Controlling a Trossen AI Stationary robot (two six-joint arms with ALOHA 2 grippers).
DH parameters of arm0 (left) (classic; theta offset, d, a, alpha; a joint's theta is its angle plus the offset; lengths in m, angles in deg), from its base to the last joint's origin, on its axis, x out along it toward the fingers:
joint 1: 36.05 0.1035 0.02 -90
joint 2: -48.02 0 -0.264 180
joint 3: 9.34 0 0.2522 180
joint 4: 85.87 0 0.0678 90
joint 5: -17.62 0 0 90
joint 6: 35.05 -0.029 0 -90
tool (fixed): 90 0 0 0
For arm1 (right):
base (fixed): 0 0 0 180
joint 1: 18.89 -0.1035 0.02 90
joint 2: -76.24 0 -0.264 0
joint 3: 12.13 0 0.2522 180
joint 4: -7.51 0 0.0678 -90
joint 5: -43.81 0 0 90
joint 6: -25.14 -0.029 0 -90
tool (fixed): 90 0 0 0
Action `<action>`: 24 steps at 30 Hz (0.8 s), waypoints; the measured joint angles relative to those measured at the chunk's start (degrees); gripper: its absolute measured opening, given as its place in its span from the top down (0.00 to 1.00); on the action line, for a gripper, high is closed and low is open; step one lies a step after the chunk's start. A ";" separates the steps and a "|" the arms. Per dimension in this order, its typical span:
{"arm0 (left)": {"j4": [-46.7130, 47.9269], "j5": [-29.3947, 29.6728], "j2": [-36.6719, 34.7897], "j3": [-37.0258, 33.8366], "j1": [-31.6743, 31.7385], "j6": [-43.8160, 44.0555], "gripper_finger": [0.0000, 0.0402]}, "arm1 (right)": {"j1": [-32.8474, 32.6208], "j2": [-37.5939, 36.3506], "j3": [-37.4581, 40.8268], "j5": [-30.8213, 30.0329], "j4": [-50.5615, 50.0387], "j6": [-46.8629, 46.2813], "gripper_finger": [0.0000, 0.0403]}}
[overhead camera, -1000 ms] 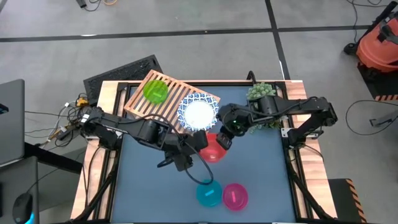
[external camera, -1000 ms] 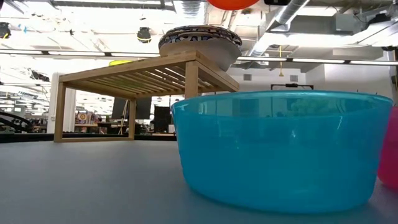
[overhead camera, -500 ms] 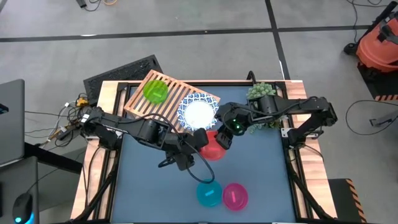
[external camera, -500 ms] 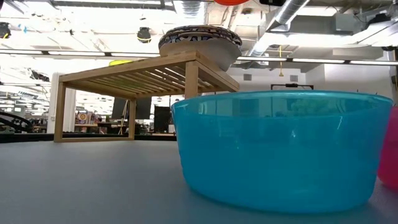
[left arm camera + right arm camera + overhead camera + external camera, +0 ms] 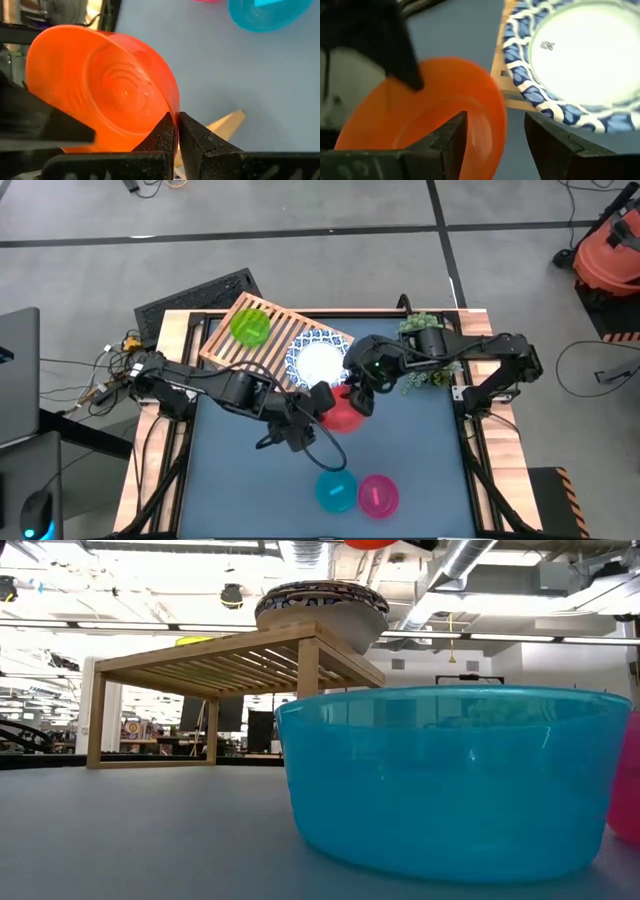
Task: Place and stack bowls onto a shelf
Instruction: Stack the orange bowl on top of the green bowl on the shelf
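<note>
The red bowl (image 5: 343, 413) is held up off the table, just beside the near corner of the shelf (image 5: 272, 338), and is pinched at its rim by the left gripper (image 5: 322, 402), whose jaws are pressed together on the thin wall, as is seen in the left wrist view (image 5: 176, 131). In that view the red bowl (image 5: 107, 90) is tilted, with its hollow turned toward the camera. The right gripper (image 5: 362, 398) is placed at the opposite side of the same bowl; in the right wrist view its jaws are spread, with the bowl's rim (image 5: 470, 115) lying between the two fingers (image 5: 451, 137) and not clasped by them. The white bowl with the blue rim (image 5: 319, 360) is set on the shelf's near end, overhanging its edge slightly, and the green bowl (image 5: 250, 326) is set on the slats toward the far end. From the low view the white bowl (image 5: 322, 608) is seen resting on the wooden top (image 5: 230, 652), with a sliver of the red bowl (image 5: 372, 544) high above. The teal bowl (image 5: 335, 492) and the magenta bowl (image 5: 378, 494) are found side by side on the table (image 5: 430, 450), well apart from the shelf. A green plant (image 5: 425, 345) is seen near the right arm.
</note>
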 joint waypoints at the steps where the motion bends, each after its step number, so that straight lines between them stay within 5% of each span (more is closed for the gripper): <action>1: 0.82 0.01 0.00 0.02 0.00 -0.03 1.00 | 0.00 0.05 -0.47 0.03 -0.43 2.71 0.44; 11: 4.99 0.41 -0.07 0.02 -0.02 2.97 1.00 | 0.00 0.04 -7.73 0.10 -2.56 13.92 0.44; 24: 18.13 12.97 -11.47 0.02 4.14 22.53 1.00 | -1.32 -4.85 -17.29 -4.89 -13.94 10.57 0.44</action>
